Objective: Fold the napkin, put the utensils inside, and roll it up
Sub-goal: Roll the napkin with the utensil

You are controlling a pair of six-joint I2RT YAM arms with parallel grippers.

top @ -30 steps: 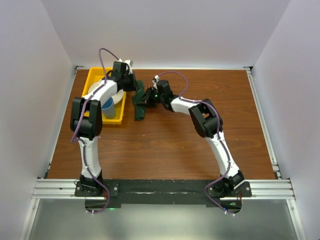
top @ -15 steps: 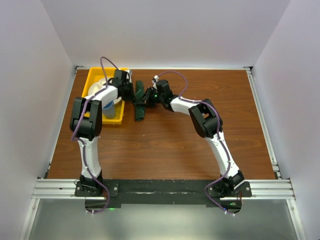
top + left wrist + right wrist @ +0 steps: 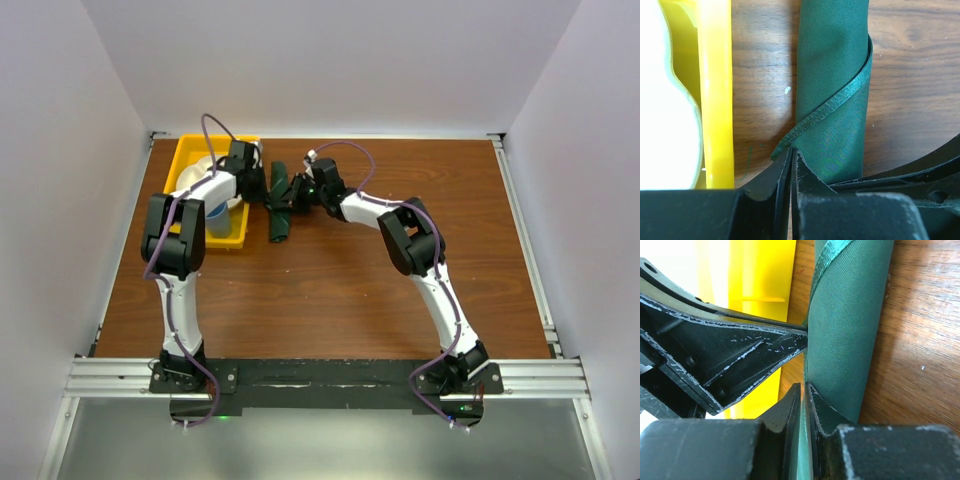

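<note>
The dark green napkin (image 3: 279,218) lies rolled into a narrow tube on the wooden table, just right of the yellow tray. It fills the left wrist view (image 3: 832,75), with a hem strip crossing it diagonally, and the right wrist view (image 3: 850,330). My left gripper (image 3: 262,186) (image 3: 791,152) is shut, its tips pinching the loose hem end at the middle of the roll's left side. My right gripper (image 3: 294,195) (image 3: 804,387) is shut on a thin green edge of the napkin, opposite the left gripper. The utensils are hidden.
The yellow tray (image 3: 186,152) (image 3: 715,90) stands at the far left, holding a white plate (image 3: 660,100) and a blue cup (image 3: 216,216). The tray's rim is close beside the roll. White walls enclose the table on three sides.
My left gripper has come forward and down from beside the tray's far corner to the middle of the napkin's left side. The right gripper and the roll have barely moved.
</note>
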